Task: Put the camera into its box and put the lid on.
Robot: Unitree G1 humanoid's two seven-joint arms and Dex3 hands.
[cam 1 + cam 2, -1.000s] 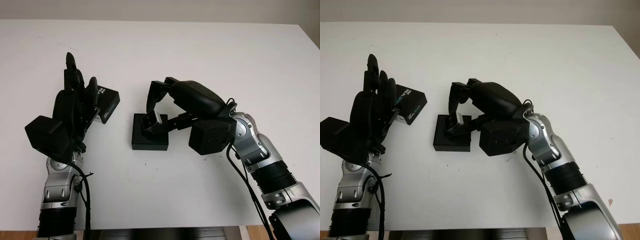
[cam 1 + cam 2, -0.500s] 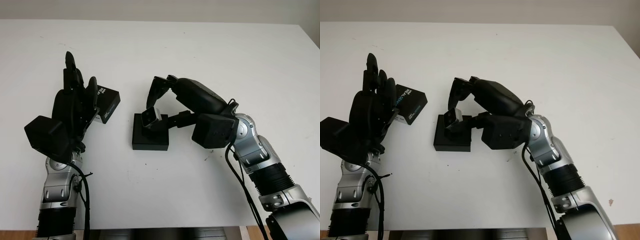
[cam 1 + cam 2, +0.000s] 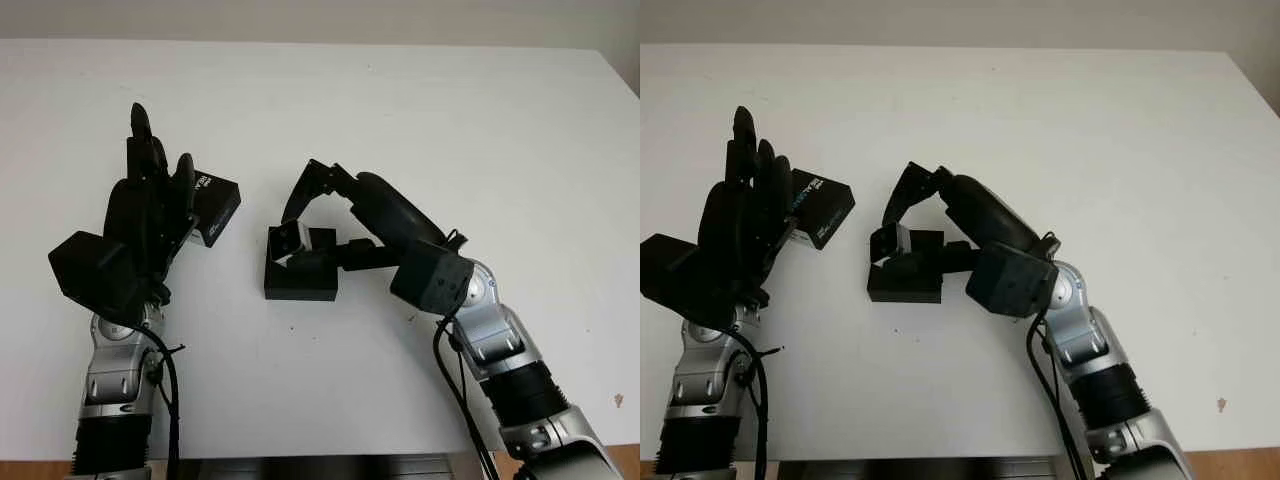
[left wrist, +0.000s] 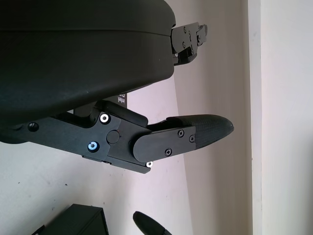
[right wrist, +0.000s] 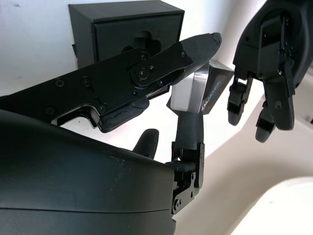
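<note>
Right wrist view: the right hand (image 5: 195, 93) pinches the camera (image 5: 193, 92) just above the box (image 3: 300, 275), not seated yet. Left hand (image 3: 150, 215), open, waits beside the lid (image 3: 213, 207), not yet placed.

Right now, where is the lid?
In the left eye view, the lid lies on the table's left side, behind the open left hand, left of the box.

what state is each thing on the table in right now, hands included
camera: held in the right hand's fingers, over the box's left edge, not seated
box: open, no lid on it
lid: lying on the table beside the left hand, off the box
right hand: shut on the camera
left hand: open, raised beside the lid
</note>
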